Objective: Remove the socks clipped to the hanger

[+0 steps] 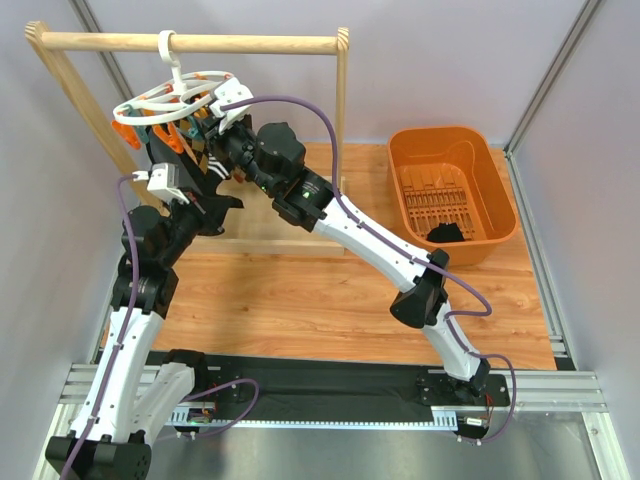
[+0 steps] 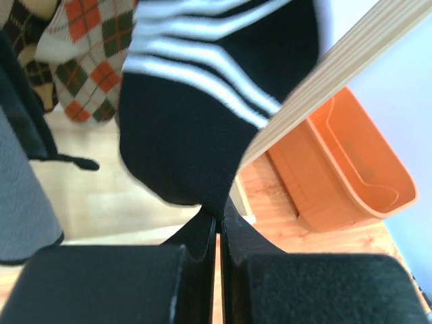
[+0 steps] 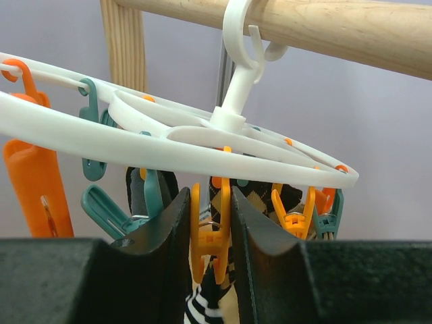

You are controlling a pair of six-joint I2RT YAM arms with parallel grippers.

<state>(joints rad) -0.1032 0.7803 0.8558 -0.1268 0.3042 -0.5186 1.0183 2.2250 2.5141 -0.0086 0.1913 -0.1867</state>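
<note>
Socks hang clipped under the hanger, which hooks on the wooden rail at the far left of the surface. Argyle ones sit behind, and a black striped sock is in front. One dark sock already lies in the orange basket at the right.

Step in hand looks like freeing the striped sock. Left hand is narrow, with the sock's bottom tip pinched between its fingers from below. Right hand is narrow too, one finger on each side of an orange clip under the ring, seemingly pressing it. Cannot confirm this clip is the one holding the striped sock.

To do it well: squeeze the clip fully first, then pull straight down with the left. Pulling early drags the whole ring, which already hangs tilted, and could swing it or lift its hook off the rail. Keep the right steady so the ring stays put. Grip on the tip is thin and may slip.

Pose: both arms reach up and forward to the far left corner. The right arm stretches diagonally across the surface with its wrist level with the ring. The left is folded upright below it, pointing forward.
</note>
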